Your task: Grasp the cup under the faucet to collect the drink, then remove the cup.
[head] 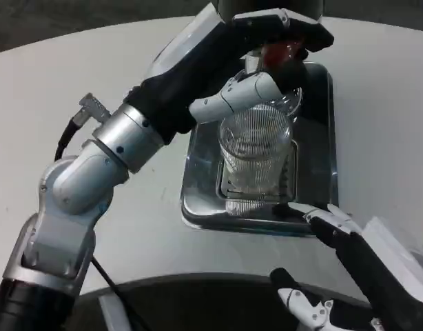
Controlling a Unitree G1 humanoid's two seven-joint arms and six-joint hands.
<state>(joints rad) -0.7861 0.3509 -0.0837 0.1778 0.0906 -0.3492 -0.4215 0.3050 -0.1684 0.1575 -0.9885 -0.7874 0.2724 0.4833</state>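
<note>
**No readable text in view**

No writing, label, brand mark, number or sign can be read anywhere. The ribbed clear cup carries no print. The metal tray under it is bare steel with only reflections. The dark dispenser head and its red part show no legible marking. The white tabletop is unmarked. The silver forearm of the left hand and the white back of the right hand show no lettering that can be made out.
</note>
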